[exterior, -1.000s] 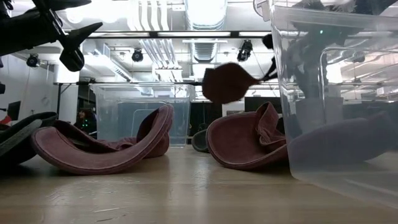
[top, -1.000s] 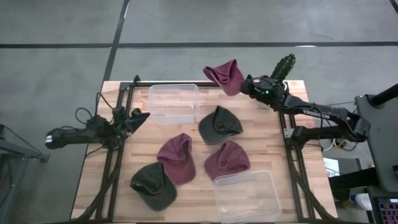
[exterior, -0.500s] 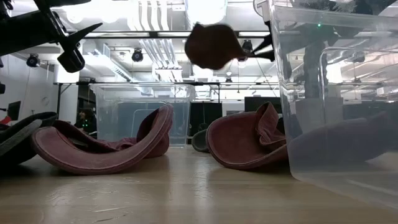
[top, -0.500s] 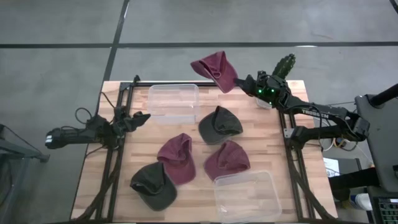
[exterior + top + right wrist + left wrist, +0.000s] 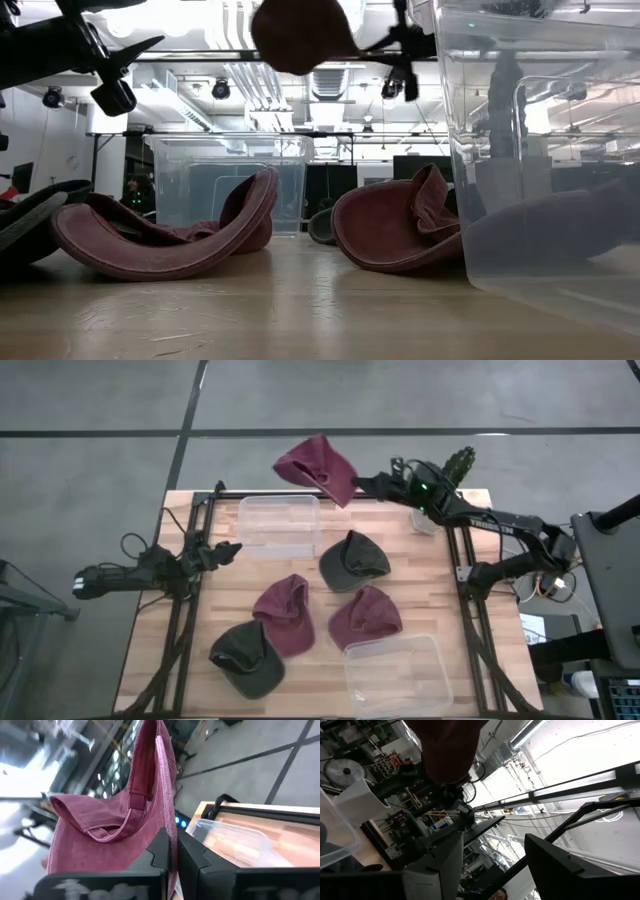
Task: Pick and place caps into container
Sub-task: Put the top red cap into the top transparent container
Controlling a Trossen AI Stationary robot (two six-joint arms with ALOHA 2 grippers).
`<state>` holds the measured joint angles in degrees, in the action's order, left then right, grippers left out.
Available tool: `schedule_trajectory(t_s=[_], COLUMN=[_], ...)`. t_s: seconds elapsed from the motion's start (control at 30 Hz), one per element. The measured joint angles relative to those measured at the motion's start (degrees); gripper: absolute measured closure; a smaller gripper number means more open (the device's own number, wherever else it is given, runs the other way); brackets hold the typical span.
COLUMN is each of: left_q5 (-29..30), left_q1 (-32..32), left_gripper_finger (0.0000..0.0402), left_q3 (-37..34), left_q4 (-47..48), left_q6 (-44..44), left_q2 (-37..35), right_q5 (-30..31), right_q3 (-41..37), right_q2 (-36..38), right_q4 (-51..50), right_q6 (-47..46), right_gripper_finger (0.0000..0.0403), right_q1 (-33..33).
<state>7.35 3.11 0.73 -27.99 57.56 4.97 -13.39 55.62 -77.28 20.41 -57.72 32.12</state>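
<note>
The table is pale wood with visible plank grain and a slight sheen in the low view; the two containers, far and near, are clear glossy plastic; the maroon caps and olive-grey caps are soft matt cloth, faded and creased; the raised maroon cap shows stitched seams; the frame rails look like matt black metal.

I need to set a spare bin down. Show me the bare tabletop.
Free: the wooden table's right side, beside the near clear plastic container, and the near-left corner beside the dark olive-grey fabric cap. Crowded: the middle, where two maroon fabric caps and another olive-grey cap cluster.
</note>
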Motion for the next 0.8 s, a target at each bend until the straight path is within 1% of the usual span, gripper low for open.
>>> schedule_trajectory(t_s=[0.3, 0.43, 0.63, 0.8], left_q5=[-0.09, -0.44, -0.48, -0.5], left_q1=[0.0, 0.0, 0.0, 0.0], left_gripper_finger=[0.0197, 0.0197, 0.0197, 0.0197], left_q3=[0.0, 0.0, 0.0, 0.0], left_q4=[-1.12, -1.66, -4.19, -4.52], left_q6=[0.38, 3.34, 8.77, 8.98], left_q2=[0.0, -0.02, -0.02, -0.02], right_q5=[-7.9, -9.41, -9.46, -9.15], right_q3=[24.24, 32.36, 40.42, 46.64], right_q2=[-15.61, -21.75, -28.93, -34.14], right_q4=[-24.81, -29.68, -32.99, -41.07], right_q6=[12.63, 16.07, 18.51, 22.35], right_gripper_finger=[0.0391, 0.0391, 0.0391, 0.039], right_q1=[-0.39, -0.63, -0.88, -1.41])
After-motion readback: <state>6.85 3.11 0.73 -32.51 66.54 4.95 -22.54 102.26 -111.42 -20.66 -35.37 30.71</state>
